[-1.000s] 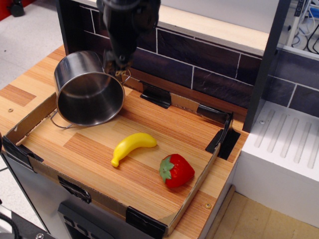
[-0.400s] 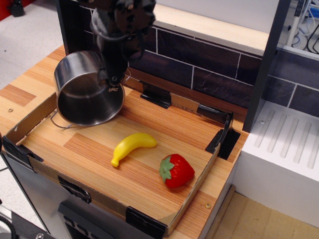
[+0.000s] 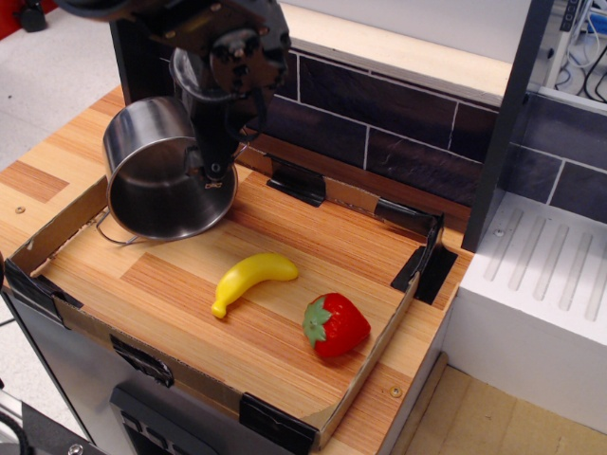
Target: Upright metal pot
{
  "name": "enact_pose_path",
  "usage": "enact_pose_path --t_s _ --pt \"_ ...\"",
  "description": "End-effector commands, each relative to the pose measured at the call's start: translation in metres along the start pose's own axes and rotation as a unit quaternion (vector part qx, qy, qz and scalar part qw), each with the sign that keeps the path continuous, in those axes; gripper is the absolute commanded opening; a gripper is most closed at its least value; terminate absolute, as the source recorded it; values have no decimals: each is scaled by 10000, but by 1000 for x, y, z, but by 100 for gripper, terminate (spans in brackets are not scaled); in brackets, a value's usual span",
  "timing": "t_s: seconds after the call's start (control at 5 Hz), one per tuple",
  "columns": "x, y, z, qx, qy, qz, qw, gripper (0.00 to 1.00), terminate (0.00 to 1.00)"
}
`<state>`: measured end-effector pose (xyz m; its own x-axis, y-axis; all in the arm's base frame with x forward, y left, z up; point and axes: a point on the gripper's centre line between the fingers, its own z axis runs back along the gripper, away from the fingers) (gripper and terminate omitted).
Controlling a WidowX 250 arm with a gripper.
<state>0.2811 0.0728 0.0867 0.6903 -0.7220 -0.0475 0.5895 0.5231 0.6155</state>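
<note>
Observation.image: metal pot [image 3: 161, 175] lies tipped on its side; gripper [image 3: 211, 172] at its rim, grip unclear.

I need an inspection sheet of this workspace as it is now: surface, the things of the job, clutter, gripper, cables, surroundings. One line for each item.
Surface: wooden board with low cardboard edging held by black tape, no spill seen.
Job's things: metal pot lies on its side at the back left, its opening facing the camera; one wire handle rests on the board.
Clutter: toy banana in the middle; toy strawberry to its right, apart from it.
Gripper: gripper is at the pot's upper right rim; open or shut cannot be told.
Cables: some cables at the far top right, away from the board.
Surroundings: dark tiled wall behind; white ridged drainer to the right.
</note>
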Motion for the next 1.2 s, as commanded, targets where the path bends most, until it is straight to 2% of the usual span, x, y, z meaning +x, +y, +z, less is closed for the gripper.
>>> enact_pose_path --t_s 0.0,0.2,0.4,0.6,0.8,1.0 --pt "3 5 -9 107 -36 69 9999 100 0" --pt "4 4 -15 116 30 -5 9999 100 0" --pt "3 2 -14 36 -24 -249 9997 0 0" --pt "2 1 -15 18 -30 -271 9996 0 0" --pt "1 6 -14 -147 -4 -173 9997 0 0" --pt "-5 12 -13 -509 -43 -18 9987 0 0"
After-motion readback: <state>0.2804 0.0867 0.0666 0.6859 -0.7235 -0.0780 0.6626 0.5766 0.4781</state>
